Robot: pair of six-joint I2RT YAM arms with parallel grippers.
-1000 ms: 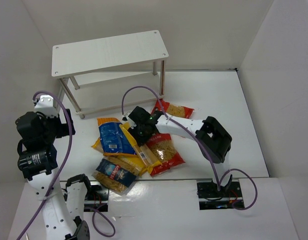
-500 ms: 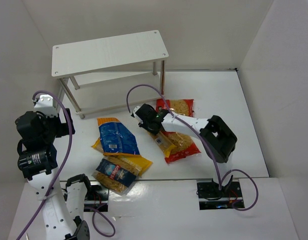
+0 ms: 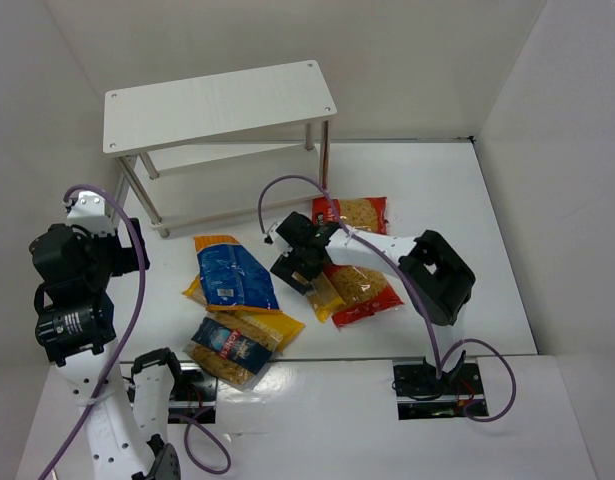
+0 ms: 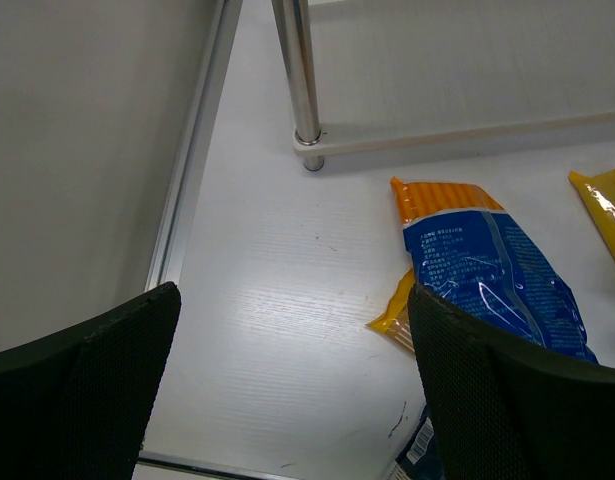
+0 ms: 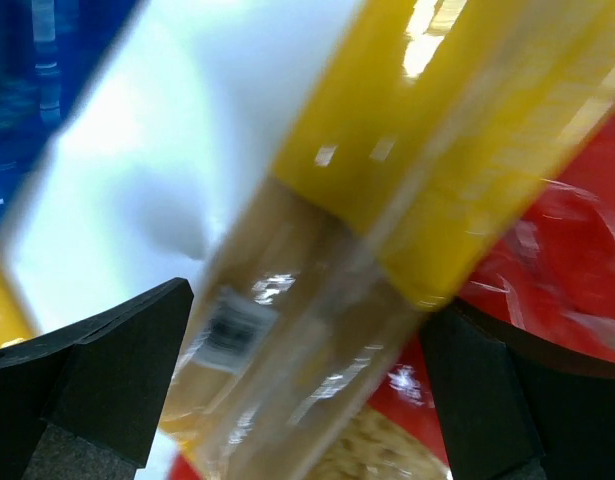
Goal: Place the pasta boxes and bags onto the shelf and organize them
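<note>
The pasta packs all lie on the white desk (image 3: 437, 190), on the side of the shelf (image 3: 217, 100) nearest the arms. None of them is on the shelf. The long yellow spaghetti pack (image 3: 327, 296) lies out from the shelf's right end, partly on top of one red bag (image 3: 369, 288). The other red bag (image 3: 359, 214) lies closer to the shelf, near its right legs. The orange pack with the blue label (image 3: 230, 272) lies out from the middle of the shelf. The clear bag with the dark-blue label (image 3: 227, 348) is farther from the shelf than that, just beside it.

My right hand (image 5: 305, 385) hangs right over the spaghetti pack. Its fingers are spread wide, one on each side of the pack. My wrist picture is blurry, so I cannot tell if they touch it.

My left hand (image 4: 287, 400) is up off the desk, near the shelf's left legs. Its fingers are spread too, and it holds nothing. Under it I see a silver shelf leg (image 4: 299, 80) and the orange pack.
</note>
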